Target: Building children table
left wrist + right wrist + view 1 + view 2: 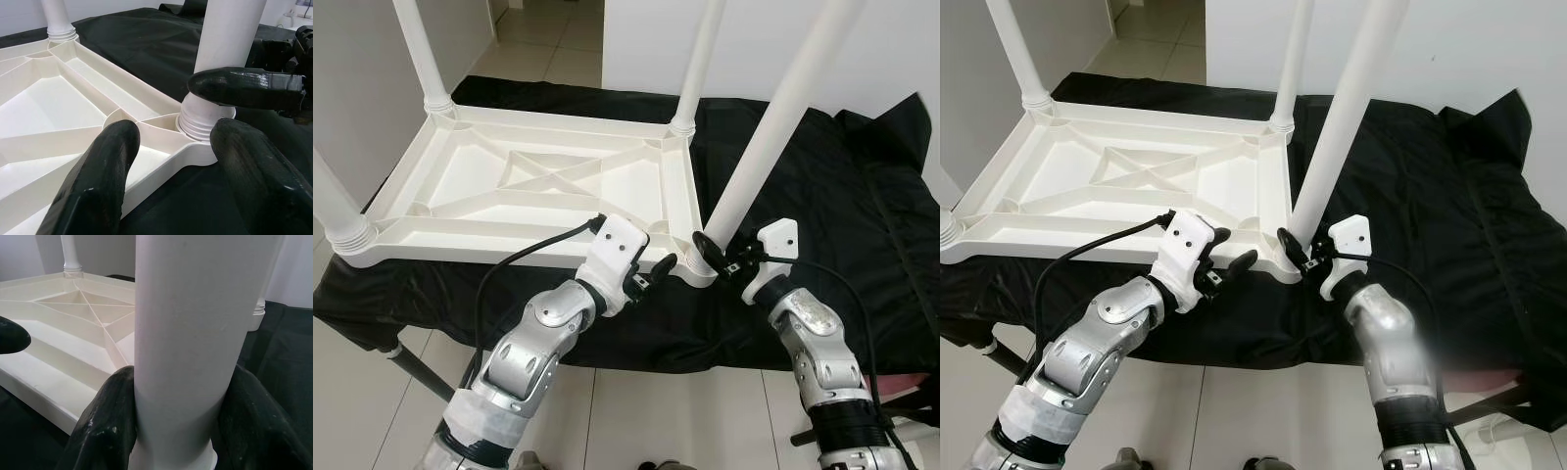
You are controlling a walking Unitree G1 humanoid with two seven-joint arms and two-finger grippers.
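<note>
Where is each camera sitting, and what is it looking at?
Left eye view: on the head, looking down at the upturned white tabletop on black cloth, both arms showing.
Right eye view: beside it, same scene.
Left wrist view: on the left wrist, looking past the left gripper at the corner socket.
Right wrist view: on the right wrist, right gripper closed around the near leg.
All views share that near leg.

Left arm: bent at the elbow, reaching forward and to the right.
Left gripper: fingers spread apart, holding nothing.
Right arm: raised, angled forward and to the left.
Right gripper: fingers closed on either side of a leg.
</note>
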